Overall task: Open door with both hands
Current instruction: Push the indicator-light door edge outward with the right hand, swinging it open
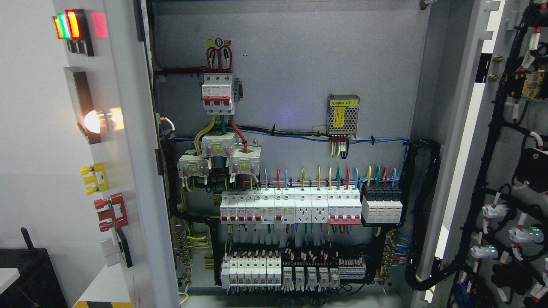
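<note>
While no robot hand or arm shows anywhere in the head view, so nothing can be said of the fingers, the electrical cabinet (291,64) stands wide open and fills the picture. Its right door (509,171) is swung out at the right edge, grey, showing its inner face with black cable looms and white lamp backs wired with red-and-white sleeves. Its left door (124,149) is swung out at the left, seen nearly edge-on, with its outer fittings sticking out towards the left.

On that left door, from the top: a cluster of indicator lamps (68,25) glowing orange, green and red, one lit white lamp (92,121), one yellow switch handle (93,179) and one red switch handle (111,212).

Inside, on the grey back plate, one three-pole main breaker (218,93) with red toggles sits at the upper left, fed by red cables looping in from above. Below it three white current transformers (218,156) are grouped, with a yellow, a green and a red cable passing through them. One perforated metal power supply (343,115) with a yellow label is mounted to the right. A long row of white breakers and sockets (308,207) runs across the middle, with two sockets side by side near its centre. A lower row of white modules and terminals (291,269) runs beneath it. A thick black cable bundle (424,214) curves down the cabinet's right side.
</note>
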You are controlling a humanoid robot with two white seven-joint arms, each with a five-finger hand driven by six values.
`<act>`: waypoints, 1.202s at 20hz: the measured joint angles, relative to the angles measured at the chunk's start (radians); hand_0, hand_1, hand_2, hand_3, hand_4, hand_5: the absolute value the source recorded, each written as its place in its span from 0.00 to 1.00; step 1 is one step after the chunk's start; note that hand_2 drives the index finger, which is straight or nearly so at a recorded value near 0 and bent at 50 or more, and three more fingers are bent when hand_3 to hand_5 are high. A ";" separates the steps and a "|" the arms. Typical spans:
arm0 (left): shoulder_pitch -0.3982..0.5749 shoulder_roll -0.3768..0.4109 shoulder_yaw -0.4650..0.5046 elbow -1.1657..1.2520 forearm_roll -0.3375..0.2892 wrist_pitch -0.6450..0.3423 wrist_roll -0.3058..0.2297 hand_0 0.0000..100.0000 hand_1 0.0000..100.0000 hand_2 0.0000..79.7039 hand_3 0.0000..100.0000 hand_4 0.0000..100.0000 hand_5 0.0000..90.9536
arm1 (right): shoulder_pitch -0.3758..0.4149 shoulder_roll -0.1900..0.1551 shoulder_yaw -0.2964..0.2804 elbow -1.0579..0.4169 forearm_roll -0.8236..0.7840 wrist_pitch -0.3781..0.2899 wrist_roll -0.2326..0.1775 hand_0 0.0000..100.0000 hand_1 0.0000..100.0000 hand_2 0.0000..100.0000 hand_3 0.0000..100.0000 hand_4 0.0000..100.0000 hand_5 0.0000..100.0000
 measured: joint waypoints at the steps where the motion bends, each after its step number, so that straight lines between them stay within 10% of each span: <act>1: 0.000 0.000 0.000 0.000 0.000 0.000 0.000 0.00 0.00 0.00 0.00 0.00 0.00 | 0.000 0.001 0.005 -0.002 0.000 0.000 -0.001 0.38 0.00 0.00 0.00 0.00 0.00; 24: 0.000 0.000 0.000 0.000 0.000 0.000 0.000 0.00 0.00 0.00 0.00 0.00 0.00 | -0.002 0.022 0.106 -0.046 0.007 -0.007 -0.074 0.38 0.00 0.00 0.00 0.00 0.00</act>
